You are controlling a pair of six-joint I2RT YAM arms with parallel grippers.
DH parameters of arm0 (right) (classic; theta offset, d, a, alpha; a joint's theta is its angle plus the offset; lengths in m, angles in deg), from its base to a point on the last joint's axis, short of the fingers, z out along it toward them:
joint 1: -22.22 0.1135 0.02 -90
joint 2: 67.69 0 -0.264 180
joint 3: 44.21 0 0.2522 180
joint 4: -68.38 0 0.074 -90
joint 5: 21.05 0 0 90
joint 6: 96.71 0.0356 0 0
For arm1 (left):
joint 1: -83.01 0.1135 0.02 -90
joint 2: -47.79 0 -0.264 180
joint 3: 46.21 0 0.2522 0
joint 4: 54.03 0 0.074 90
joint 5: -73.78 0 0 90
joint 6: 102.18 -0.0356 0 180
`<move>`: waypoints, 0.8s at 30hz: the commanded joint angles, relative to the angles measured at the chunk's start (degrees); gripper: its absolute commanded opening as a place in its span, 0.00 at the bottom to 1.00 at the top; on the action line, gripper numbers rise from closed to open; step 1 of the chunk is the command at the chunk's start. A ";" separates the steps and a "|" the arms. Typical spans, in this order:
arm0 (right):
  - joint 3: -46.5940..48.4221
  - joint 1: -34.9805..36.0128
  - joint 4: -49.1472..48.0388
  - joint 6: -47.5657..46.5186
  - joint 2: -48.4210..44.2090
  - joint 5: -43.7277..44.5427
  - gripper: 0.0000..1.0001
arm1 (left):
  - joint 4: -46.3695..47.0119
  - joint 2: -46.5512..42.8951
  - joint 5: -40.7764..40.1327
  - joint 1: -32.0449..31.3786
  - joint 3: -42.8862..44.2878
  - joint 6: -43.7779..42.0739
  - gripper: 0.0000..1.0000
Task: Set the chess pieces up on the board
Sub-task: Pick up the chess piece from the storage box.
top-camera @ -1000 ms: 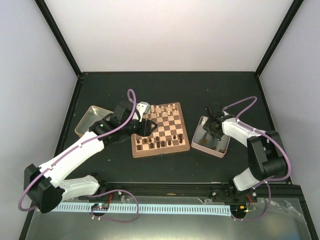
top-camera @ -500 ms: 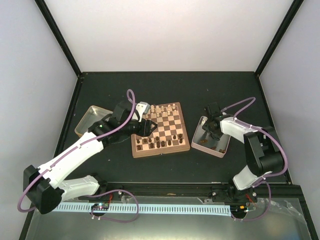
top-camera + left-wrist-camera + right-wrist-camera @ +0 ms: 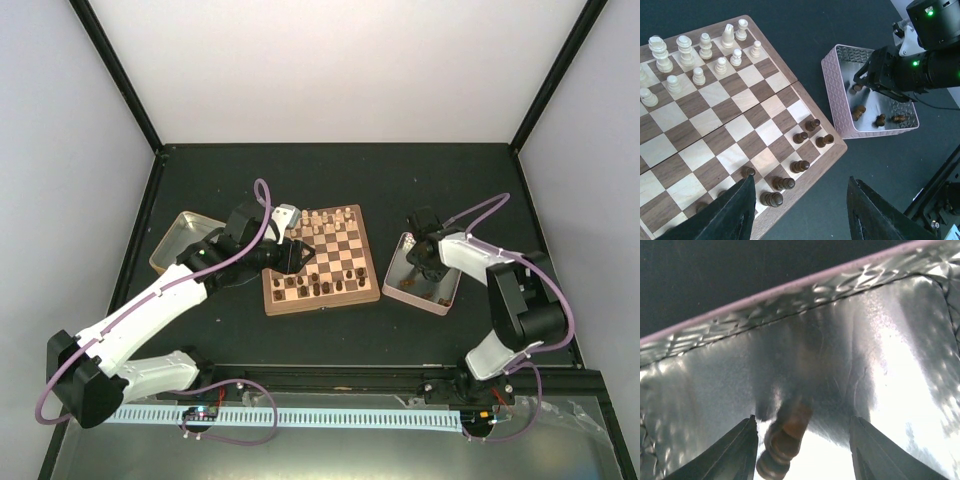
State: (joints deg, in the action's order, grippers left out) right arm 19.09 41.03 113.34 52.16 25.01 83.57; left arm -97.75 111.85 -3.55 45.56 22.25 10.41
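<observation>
The board (image 3: pixel 320 303) lies mid-table, with cream chess pieces (image 3: pixel 325 218) along its far rows and dark chess pieces (image 3: pixel 322 285) along its near rows. My left gripper (image 3: pixel 297 256) hovers open and empty over the board's left edge. In the left wrist view (image 3: pixel 802 212) its jaws straddle the board's corner (image 3: pixel 836 149) beside dark pieces (image 3: pixel 800 136). My right gripper (image 3: pixel 425 254) is down inside the pink-rimmed tray (image 3: pixel 420 303). It is open (image 3: pixel 802 452) around a dark piece (image 3: pixel 787 437) that lies on the tray floor, nearer the left finger.
A yellow-rimmed tin (image 3: pixel 183 240) sits left of the board. In the left wrist view, three more dark pieces (image 3: pixel 858 111) lie in the pink tray (image 3: pixel 840 100). The tray's far wall (image 3: pixel 790 315) rises just ahead of my right fingers.
My right gripper has sunk a little deeper into the pink tray and its arm has shifted. The left arm has barely moved.
</observation>
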 commanded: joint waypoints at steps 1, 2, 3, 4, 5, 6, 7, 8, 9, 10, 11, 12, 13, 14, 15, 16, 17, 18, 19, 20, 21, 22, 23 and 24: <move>-0.93 1.57 2.21 0.32 -3.18 1.97 0.52 | 1.17 -1.54 1.26 0.53 -0.33 -1.06 0.52; -1.14 1.72 2.13 0.26 -3.30 1.35 0.52 | 1.16 -1.56 1.28 0.56 -0.37 -1.12 0.52; -1.44 1.94 1.90 0.21 -3.35 0.63 0.51 | 1.21 -1.57 1.37 0.55 -0.38 -1.09 0.52; -1.78 2.25 1.72 0.30 -3.52 0.32 0.50 | 1.21 -1.56 1.45 0.54 -0.38 -1.06 0.52; -2.14 2.42 1.53 0.40 -3.54 0.05 0.48 | 1.20 -1.69 1.52 0.55 -0.46 -1.08 0.52; -2.58 2.57 1.38 0.57 -3.55 -0.28 0.46 | 1.21 -1.73 1.57 0.57 -0.54 -1.06 0.52; -2.92 2.74 1.17 0.62 -3.62 -0.62 0.44 | 1.14 -1.80 1.54 0.58 -0.53 -1.08 0.52; -3.19 2.91 0.98 0.71 -3.73 -0.67 0.41 | 1.19 -1.93 1.57 0.60 -0.63 -1.12 0.52; -3.49 2.98 0.82 0.73 -3.82 -0.53 0.40 | 1.21 -1.99 1.56 0.60 -0.72 -1.09 0.52; -3.64 2.99 0.57 0.60 -3.79 -0.35 0.38 | 1.29 -1.93 1.65 0.64 -0.76 -1.03 0.52; -3.59 3.01 0.48 0.48 -3.61 -0.13 0.36 | 1.30 -1.85 1.68 0.64 -0.81 -1.03 0.52; -3.39 2.95 0.52 0.27 -3.27 0.09 0.35 | 1.38 -1.89 1.74 0.63 -0.80 -0.94 0.52; -3.13 3.05 0.51 0.13 -2.76 0.21 0.35 | 1.39 -1.82 1.87 0.63 -0.82 -0.97 0.52; -2.99 3.05 0.35 -0.06 -2.34 0.16 0.35 | 1.39 -1.79 1.92 0.67 -0.82 -0.98 0.52; -2.92 3.00 0.14 -0.26 -2.06 0.31 0.36 | 1.37 -1.82 1.88 0.63 -0.82 -0.91 0.52; -2.85 2.99 -0.04 -0.50 -1.79 0.53 0.36 | 1.29 -1.79 1.92 0.64 -0.82 -0.96 0.52; -2.56 2.99 0.00 -0.82 -1.56 0.82 0.36 | 1.30 -1.79 1.82 0.63 -0.82 -1.03 0.52; -2.25 3.01 -0.03 -1.14 -1.26 1.05 0.35 | 1.24 -1.89 1.79 0.63 -0.82 -0.94 0.52; -2.02 2.97 -0.12 -1.66 -1.00 1.17 0.34 | 1.22 -1.85 1.83 0.66 -0.82 -0.91 0.52; -1.76 2.99 -0.31 -2.17 -0.70 1.18 0.34 | 1.22 -1.83 1.80 0.65 -0.82 -0.94 0.52; -1.53 3.02 -0.36 -2.74 -0.40 1.10 0.34 | 1.21 -1.87 1.75 0.63 -0.82 -0.87 0.52; -1.21 2.98 -0.43 -3.31 0.00 1.05 0.33 | 1.21 -1.86 1.80 0.63 -0.82 -0.81 0.52; -0.97 2.99 -0.79 -3.88 0.31 0.80 0.33 | 1.23 -1.91 1.77 0.68 -0.82 -0.79 0.52; -0.81 2.99 -1.08 -4.35 0.63 0.46 0.33 | 1.22 -1.87 1.78 0.65 -0.82 -0.75 0.52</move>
State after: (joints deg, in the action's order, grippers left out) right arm 16.97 43.79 113.65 49.99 23.64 83.50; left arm -97.73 111.10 -2.81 45.82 21.62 10.35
